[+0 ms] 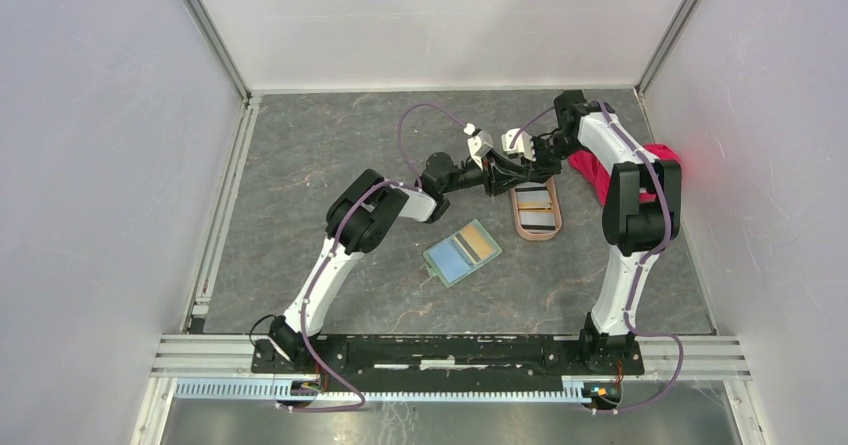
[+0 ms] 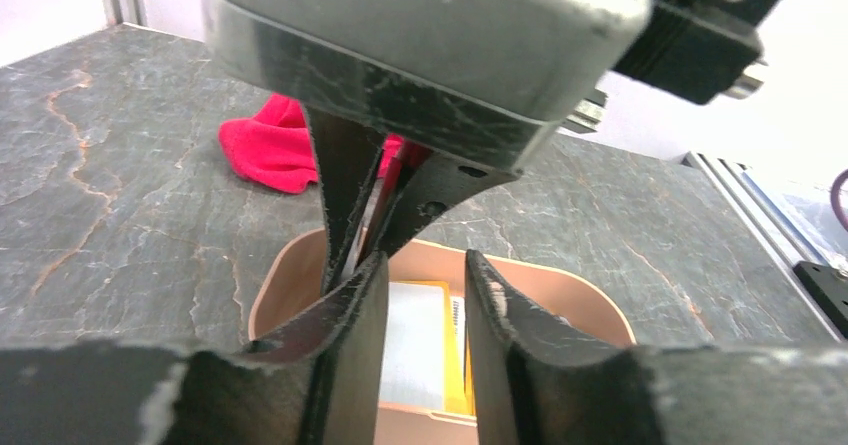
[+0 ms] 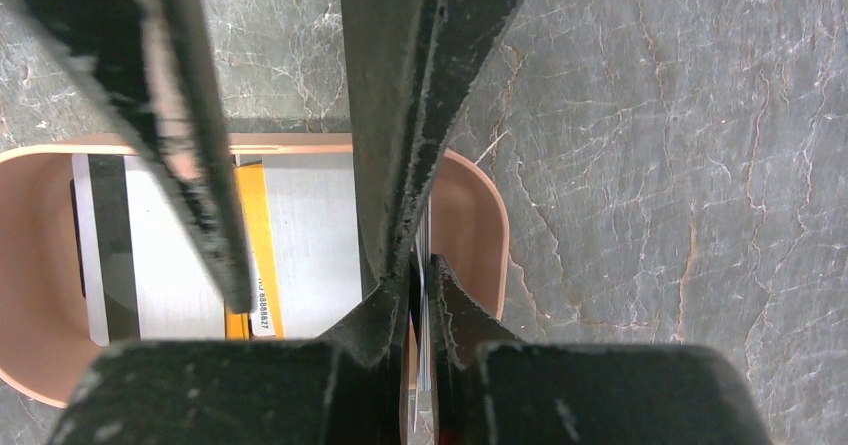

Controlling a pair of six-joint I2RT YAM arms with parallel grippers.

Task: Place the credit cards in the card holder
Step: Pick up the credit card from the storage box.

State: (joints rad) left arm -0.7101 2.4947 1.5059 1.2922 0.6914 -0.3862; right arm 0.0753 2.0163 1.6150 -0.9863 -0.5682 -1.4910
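The right end effector (image 3: 421, 271) pinches a credit card (image 3: 420, 385) edge-on above the pinkish-brown tray (image 3: 472, 227); the left end effector (image 2: 425, 267) gapes open.

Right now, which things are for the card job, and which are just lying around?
For the job:
- credit cards
- card holder, lying open
- pinkish tray, which holds the waiting cards

Just lying about:
- red cloth
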